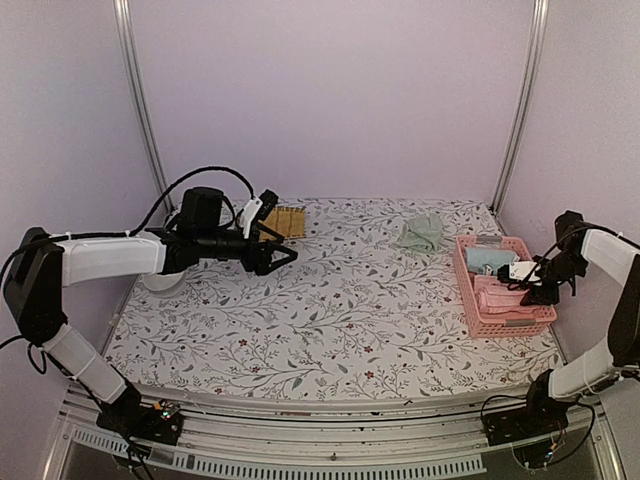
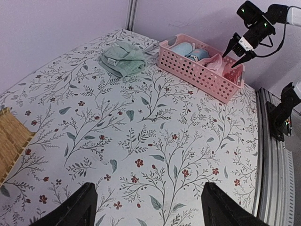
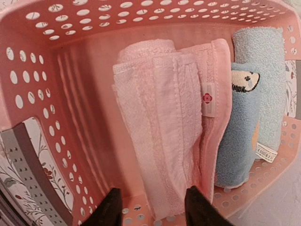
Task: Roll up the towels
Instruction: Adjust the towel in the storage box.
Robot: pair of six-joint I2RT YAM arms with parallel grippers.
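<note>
The rolled pink cloth towel (image 3: 160, 117) and light blue cloth towel (image 3: 244, 141) lay in the pink perforated plastic basket (image 2: 197, 75) at the floral worktop's (image 2: 155, 141) right edge, under the spread, empty right gripper (image 3: 153, 189). The crumpled sage green cloth towel (image 2: 123, 59) lay near the far edge, with open room around it. The left gripper (image 2: 149, 186) hung spread and empty.

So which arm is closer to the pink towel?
Right. The right fingers hang just over the pink towel in the basket; the left fingers are far across the table, by the mat.
</note>
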